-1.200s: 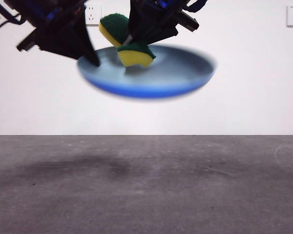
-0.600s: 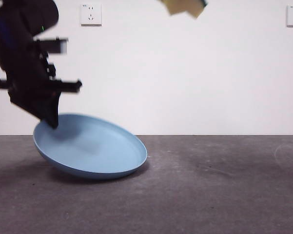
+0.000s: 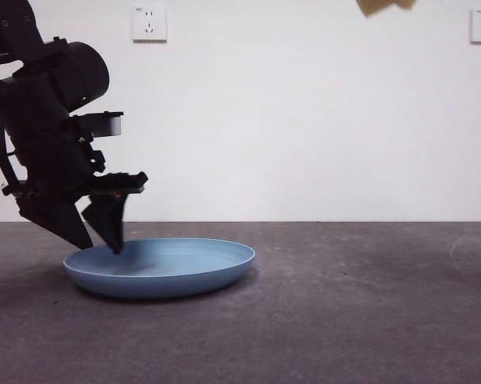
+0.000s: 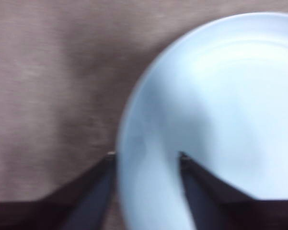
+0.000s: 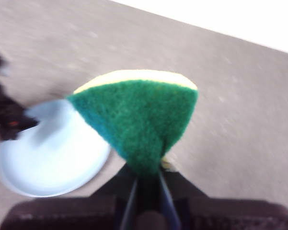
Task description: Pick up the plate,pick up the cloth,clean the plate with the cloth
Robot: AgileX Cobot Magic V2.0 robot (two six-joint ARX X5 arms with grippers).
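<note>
From the front, the plate [image 3: 162, 266] lies flat on the grey tabletop [image 3: 344, 312], the left gripper [image 3: 104, 232] at its left rim — jaws parted, one outside, one inside. The left wrist view shows the rim between those jaws, untouched. In the right wrist view, the right gripper [image 5: 146, 179] pinches the folded cloth [image 5: 139, 120] high above the plate [image 5: 48, 158].

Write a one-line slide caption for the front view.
Left hand straddles the rim of the blue plate lying flat on the table; sponge held high by the right.
</note>
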